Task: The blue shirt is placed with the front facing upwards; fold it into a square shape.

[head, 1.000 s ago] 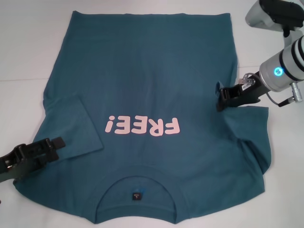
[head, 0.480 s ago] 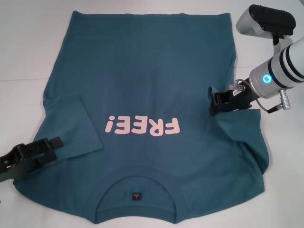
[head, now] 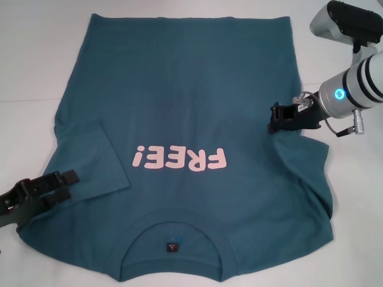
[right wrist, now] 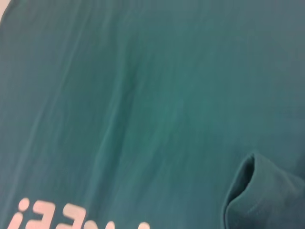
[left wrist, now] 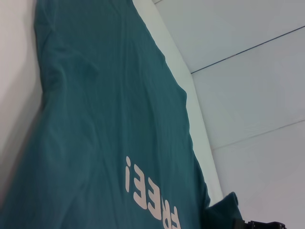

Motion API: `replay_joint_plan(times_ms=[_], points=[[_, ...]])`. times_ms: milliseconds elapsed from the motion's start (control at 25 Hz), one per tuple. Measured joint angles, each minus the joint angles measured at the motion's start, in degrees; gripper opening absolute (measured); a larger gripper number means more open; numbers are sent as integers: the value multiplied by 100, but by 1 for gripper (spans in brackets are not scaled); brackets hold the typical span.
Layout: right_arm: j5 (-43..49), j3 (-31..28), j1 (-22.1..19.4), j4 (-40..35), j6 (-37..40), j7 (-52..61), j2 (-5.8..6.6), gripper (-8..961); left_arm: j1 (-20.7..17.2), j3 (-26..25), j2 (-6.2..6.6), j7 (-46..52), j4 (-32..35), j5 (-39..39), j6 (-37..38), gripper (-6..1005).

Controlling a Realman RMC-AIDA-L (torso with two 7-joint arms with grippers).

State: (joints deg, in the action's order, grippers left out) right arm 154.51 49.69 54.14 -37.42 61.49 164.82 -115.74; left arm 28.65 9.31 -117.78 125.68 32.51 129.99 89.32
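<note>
White table (head: 36, 60); blue shirt (head: 179, 107) flat; right hand (head: 274, 119) pinching sleeve.

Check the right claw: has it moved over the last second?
Yes. The right claw moved slightly farther from the robot, away from the "FREE!" print on the blue shirt.

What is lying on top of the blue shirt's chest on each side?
On the blue shirt, the left sleeve lies folded flat. The right sleeve is partly folded, bunched at the right end effector. Whatever lies beneath is hidden.
</note>
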Motion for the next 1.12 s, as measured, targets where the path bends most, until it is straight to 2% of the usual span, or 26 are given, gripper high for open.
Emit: replay_joint_plan(times_ms=[560, 880, 1120], points=[[-148, -33, 129, 256, -283, 65, -26, 33, -12, 0, -9, 0, -9, -1, -48, 629], [-64, 149, 125, 259, -384, 85, -150, 40, -24, 0, -9, 0, -8, 0, -57, 629], [467, 258, 173, 141, -286, 324, -197, 45, -49, 1, -9, 6, -8, 0, -65, 629]])
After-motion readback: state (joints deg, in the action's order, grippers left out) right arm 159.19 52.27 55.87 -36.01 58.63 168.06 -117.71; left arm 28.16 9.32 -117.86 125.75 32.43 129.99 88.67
